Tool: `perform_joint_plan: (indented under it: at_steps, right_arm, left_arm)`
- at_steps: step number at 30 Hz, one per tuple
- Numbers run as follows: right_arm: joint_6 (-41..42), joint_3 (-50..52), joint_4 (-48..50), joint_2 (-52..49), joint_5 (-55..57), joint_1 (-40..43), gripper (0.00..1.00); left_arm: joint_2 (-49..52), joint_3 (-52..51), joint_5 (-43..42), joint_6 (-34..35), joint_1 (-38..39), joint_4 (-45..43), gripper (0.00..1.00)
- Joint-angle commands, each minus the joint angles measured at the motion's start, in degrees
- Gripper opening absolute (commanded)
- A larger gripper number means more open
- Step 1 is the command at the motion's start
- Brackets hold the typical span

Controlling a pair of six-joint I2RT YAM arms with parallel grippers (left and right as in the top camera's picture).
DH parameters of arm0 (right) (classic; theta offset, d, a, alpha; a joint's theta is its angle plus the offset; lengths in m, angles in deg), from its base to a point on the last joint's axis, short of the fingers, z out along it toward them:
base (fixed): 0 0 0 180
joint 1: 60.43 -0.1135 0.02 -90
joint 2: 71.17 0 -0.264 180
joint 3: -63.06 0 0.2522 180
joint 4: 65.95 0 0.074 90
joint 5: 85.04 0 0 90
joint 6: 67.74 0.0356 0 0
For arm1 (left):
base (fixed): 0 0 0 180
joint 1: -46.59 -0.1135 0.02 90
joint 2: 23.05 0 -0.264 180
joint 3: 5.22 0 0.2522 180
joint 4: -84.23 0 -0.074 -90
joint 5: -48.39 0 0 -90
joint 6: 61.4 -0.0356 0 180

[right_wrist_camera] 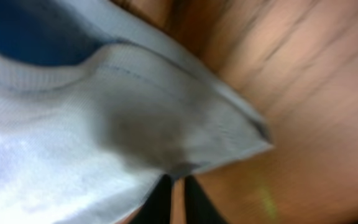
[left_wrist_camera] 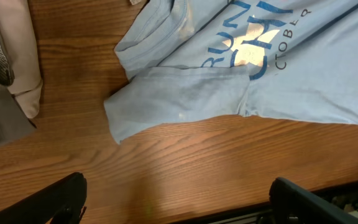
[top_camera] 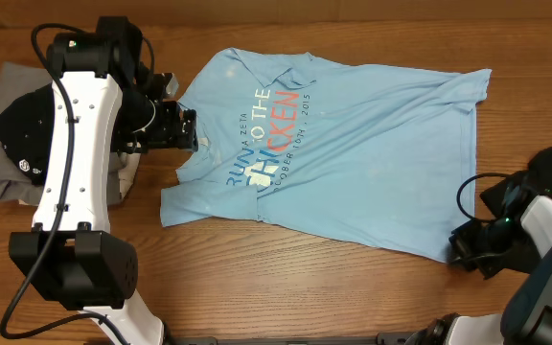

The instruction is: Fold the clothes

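Your left claw [top_camera: 190,130] hangs spread apart beside the light-blue T-shirt's [top_camera: 353,163] collar. Your right claw [top_camera: 460,245] sits at the hem, nearly closed.

Light-blue T-shirt [top_camera: 353,144] is lying print-up, spread out but wrinkled, collar pointing left, hem right, blue and red lettering showing. Its sleeve [left_wrist_camera: 179,99] is lying flat, seemingly folded onto the body. Grey garment [top_camera: 12,81], black garment [top_camera: 22,129] and beige garment [left_wrist_camera: 23,56] are sitting piled at far left.
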Motion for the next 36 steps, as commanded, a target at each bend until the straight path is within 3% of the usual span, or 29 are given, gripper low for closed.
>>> perform_joint_plan:
  at_steps: [1,8,11,14,15,17,19,25,27,29,33,36]
  right_arm:
    - [1.8,-4.0,-2.2,2.1,7.1,0.1,0.04]
    - [6.1,-4.3,-4.7,6.3,10.6,3.8,0.04]
    - [0.9,-4.3,-4.1,7.4,4.4,4.6,0.06]
    - [-6.8,-4.0,-3.4,7.3,-5.5,4.0,0.52]
    - [-7.0,-3.6,-3.3,7.3,-6.5,3.7,0.61]
    - [-7.0,-2.2,-2.0,7.3,-6.3,3.0,0.72]
    - [-6.2,0.5,0.8,7.3,-6.3,2.3,0.74]
    - [-1.6,10.3,11.7,7.3,-8.4,1.0,0.73]
    - [-1.6,13.0,16.4,7.3,-11.6,1.0,0.69]
    - [-1.6,14.8,20.5,7.3,-14.6,1.0,0.58]
    - [-1.7,15.0,21.6,7.3,-15.5,1.0,0.10]
    - [-3.6,12.5,18.1,7.3,-14.9,1.2,0.04]
  left_arm:
    - [-0.5,-0.2,0.3,-1.1,-0.2,0.2,0.98]
    - [-0.5,-0.5,0.1,-1.0,-0.1,1.2,0.98]
    - [-0.5,-2.6,0.0,-0.9,-0.1,1.2,0.97]
    - [-0.5,-6.6,-1.0,0.3,-0.1,-0.5,0.99]
    - [-0.5,-8.5,-2.2,0.3,-0.1,-1.6,1.00]
    - [-0.5,-11.9,-3.7,0.3,-0.1,-3.3,1.00]
    - [-0.5,-15.1,-5.3,0.3,-0.1,-5.7,1.00]
    - [-0.5,-19.4,-6.3,0.3,-0.1,-9.1,1.00]
    - [-0.5,-19.3,-6.3,0.2,-0.1,-9.7,1.00]
    - [-0.5,-19.3,-6.3,0.2,-0.1,-10.0,1.00]
    - [-0.5,-19.3,-6.3,0.2,-0.1,-10.0,1.00]
    - [-0.5,-19.3,-5.6,0.2,-0.2,-9.9,1.00]
